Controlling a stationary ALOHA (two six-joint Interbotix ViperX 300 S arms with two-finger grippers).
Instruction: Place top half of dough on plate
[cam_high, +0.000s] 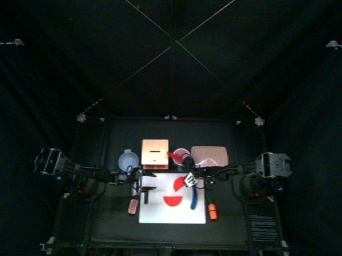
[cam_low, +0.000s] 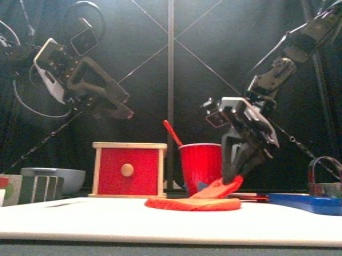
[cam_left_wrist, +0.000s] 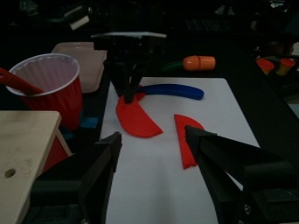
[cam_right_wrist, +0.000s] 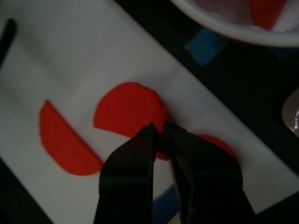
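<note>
Two red half-discs of dough lie on the white mat (cam_left_wrist: 222, 162). My right gripper (cam_left_wrist: 126, 92) is shut on the edge of the top half of dough (cam_left_wrist: 142, 121), the piece nearer the cup. In the front view that piece (cam_low: 227, 187) is tilted up at one end, and in the right wrist view (cam_right_wrist: 126, 109) the jaws pinch its rim. The matching half (cam_left_wrist: 190, 140) lies flat beside it. The pale pink plate (cam_high: 210, 155) stands behind the mat; its rim shows in the right wrist view (cam_right_wrist: 233, 26). My left gripper (cam_left_wrist: 152, 171) is open and empty, above the mat's left side.
A red cup (cam_left_wrist: 47, 83) with a red stick in it stands next to the tan block (cam_left_wrist: 21, 149) behind the mat. A blue curved tool (cam_left_wrist: 176, 90) and an orange piece (cam_left_wrist: 198, 63) lie at the mat's right edge.
</note>
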